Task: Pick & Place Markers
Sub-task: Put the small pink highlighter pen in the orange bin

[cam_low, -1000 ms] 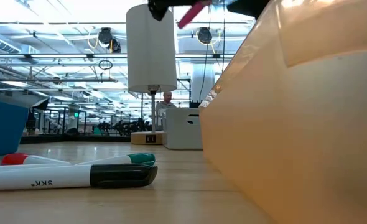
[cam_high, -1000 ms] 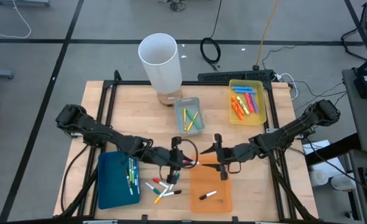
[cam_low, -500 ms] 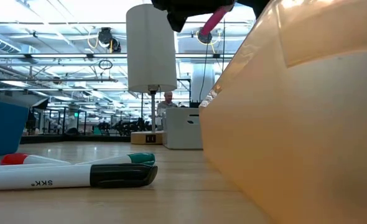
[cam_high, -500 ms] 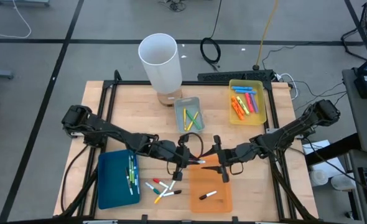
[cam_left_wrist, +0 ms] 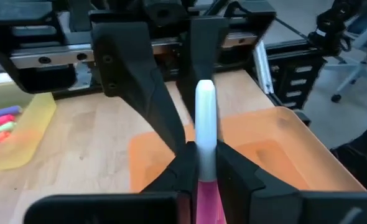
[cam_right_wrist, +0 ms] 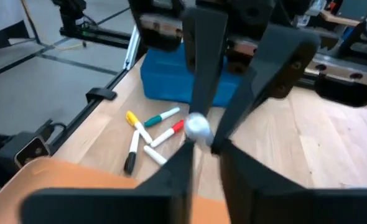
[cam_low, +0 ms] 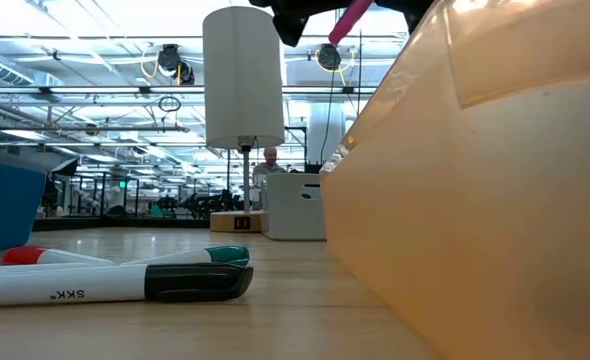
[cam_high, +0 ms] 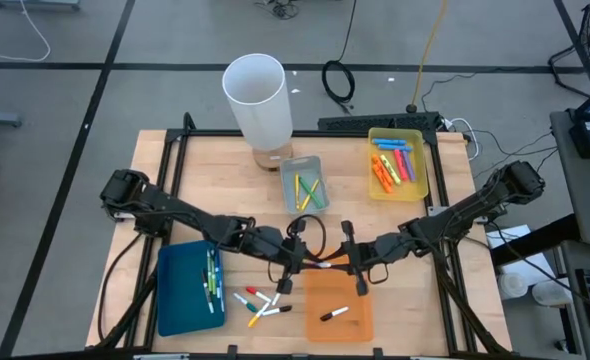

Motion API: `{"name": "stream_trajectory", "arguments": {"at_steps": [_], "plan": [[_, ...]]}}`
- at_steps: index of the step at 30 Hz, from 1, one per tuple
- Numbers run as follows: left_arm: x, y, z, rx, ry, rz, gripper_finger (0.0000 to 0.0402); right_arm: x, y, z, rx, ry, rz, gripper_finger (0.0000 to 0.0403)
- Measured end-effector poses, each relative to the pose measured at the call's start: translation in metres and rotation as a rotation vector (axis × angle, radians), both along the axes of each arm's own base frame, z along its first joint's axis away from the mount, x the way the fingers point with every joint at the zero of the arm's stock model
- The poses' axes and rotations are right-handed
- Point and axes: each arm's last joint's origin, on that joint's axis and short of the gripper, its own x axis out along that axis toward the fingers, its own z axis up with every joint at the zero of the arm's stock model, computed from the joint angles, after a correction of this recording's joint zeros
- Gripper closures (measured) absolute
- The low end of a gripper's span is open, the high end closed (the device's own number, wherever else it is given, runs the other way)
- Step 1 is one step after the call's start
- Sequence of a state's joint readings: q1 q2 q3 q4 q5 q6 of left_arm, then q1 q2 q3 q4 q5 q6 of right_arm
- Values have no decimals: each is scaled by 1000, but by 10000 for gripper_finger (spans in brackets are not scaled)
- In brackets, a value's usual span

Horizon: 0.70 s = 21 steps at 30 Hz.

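Observation:
A marker (cam_high: 320,264) with a pink end and a white body hangs in the air between my two grippers, over the far edge of the orange tray (cam_high: 339,318). My left gripper (cam_high: 303,260) is shut on the marker's pink end. My right gripper (cam_high: 337,263) faces it from the table's right and is closing on the white end. In the low view only the pink end (cam_low: 351,18) shows, at the top. Several loose markers (cam_high: 262,302) lie flat on the table between the blue tray (cam_high: 180,290) and the orange tray. My left gripper pinches the marker's pink end (cam_left_wrist: 207,190) between its two fingers. The fingers come about level from the table's left and lie along the marker. The white body (cam_left_wrist: 204,124) sticks out past the fingertips, clear of the table. My right gripper has its two fingers on either side of the marker's white end (cam_right_wrist: 198,127). They come about level from the table's right and lie along the marker. The marker is lifted clear, spanning between both grippers.
A tall white cylinder (cam_high: 259,98) stands at the far edge. A grey tray (cam_high: 302,195) and a yellow tray (cam_high: 415,165) at the back hold markers. The blue tray holds green markers, and a black marker (cam_high: 334,314) lies in the orange tray.
My left gripper has carried the marker toward the table's right, up to my right gripper. My right gripper has edged left and is closing on the marker's white end. The marker stays lifted clear of the table.

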<state>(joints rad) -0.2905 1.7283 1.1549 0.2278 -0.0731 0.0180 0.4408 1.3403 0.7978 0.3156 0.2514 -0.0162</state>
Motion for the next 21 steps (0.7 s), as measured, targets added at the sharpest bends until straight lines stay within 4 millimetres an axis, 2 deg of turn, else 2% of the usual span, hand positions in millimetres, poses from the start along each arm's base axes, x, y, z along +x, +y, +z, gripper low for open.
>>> {"name": "stream_trajectory", "arguments": {"at_steps": [3, 6, 15, 19, 21], "plan": [[-1, 0, -1, -4, 14, -11, 359, 0, 1, -1, 5, 10, 24, 385], [-1, -1, -1, -5, 16, -14, 365, 0, 1, 0, 21, 5, 57, 400], [-1, -1, -3, -40, 44, -15, 366, -3, 0, 0, 41, 31, 51, 358], [4, -10, -19, -75, 78, -47, 366, -9, -1, 12, 65, -11, 66, 343], [11, -18, -35, -96, 80, -73, 366, -11, -3, 19, 73, -36, 57, 340]]}}
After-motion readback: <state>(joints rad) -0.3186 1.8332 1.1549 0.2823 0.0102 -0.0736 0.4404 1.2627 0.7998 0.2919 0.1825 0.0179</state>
